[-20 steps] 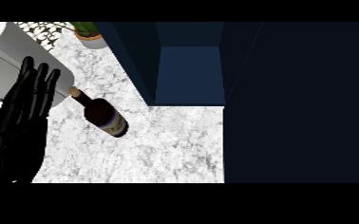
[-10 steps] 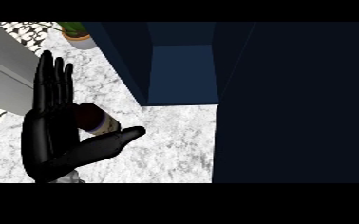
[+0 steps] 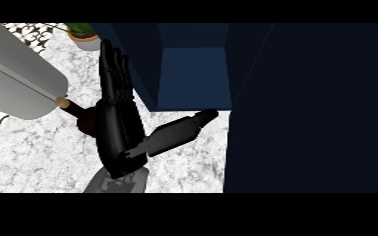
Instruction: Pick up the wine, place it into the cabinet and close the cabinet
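The left hand (image 3: pixel 118 130) has swept over the wine bottle (image 3: pixel 74 111), which now lies under its palm; fingers straight, nothing grasped yet.

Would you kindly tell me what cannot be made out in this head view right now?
Wine bottle: most of its body is hidden behind the left robot hand, head view; contact cannot be told.
Right robot hand: shows nowhere in the head view.
Potted plant: cut off by the head view's top edge.
Cabinet: its upper part is cut off by the head view's top edge.
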You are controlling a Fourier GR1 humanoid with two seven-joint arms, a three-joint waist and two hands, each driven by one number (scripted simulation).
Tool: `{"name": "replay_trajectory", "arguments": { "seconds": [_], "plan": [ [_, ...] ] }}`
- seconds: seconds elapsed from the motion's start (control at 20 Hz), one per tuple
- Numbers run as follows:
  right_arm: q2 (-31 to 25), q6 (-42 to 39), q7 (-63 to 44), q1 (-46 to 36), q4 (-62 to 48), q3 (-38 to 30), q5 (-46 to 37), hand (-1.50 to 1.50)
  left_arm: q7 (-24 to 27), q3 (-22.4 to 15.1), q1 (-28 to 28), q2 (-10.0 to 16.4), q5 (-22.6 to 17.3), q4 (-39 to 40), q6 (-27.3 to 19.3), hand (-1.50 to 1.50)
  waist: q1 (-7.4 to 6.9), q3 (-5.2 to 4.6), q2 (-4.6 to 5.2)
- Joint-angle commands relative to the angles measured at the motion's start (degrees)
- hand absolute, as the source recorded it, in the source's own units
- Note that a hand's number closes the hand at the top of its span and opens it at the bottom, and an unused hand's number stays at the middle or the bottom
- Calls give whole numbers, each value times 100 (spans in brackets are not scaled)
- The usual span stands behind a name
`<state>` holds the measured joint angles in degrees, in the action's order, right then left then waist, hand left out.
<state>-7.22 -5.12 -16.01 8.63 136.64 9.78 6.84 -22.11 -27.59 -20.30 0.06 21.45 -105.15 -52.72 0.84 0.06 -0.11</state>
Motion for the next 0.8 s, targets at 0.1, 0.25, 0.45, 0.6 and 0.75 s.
{"name": "replay_trajectory", "arguments": {
  "seconds": [0.1,0.25,0.45,0.6,0.75],
  "plan": [
    [143,173,-490,-1,417,401,-305,-150,-1146,-477,-1225,-6,681,677,-1027,-150,-29,-2,-1],
    [-289,-275,-598,269,772,-301,439,-150,-1632,-459,-1113,-6,1139,370,-960,-150,-32,1,-10],
    [35,241,-1137,-398,702,5,-15,-150,-2403,-239,-1520,-6,1700,167,-807,-150,-67,-1,-11],
    [103,449,-1553,-541,1088,215,-243,-150,-2615,-401,-810,-6,2168,-466,-604,-150,-110,-6,-26],
    [102,437,-1551,-636,983,211,-310,-150,-3169,-266,-835,-6,2671,-666,-392,-150,-108,-4,-23]
  ]
}}
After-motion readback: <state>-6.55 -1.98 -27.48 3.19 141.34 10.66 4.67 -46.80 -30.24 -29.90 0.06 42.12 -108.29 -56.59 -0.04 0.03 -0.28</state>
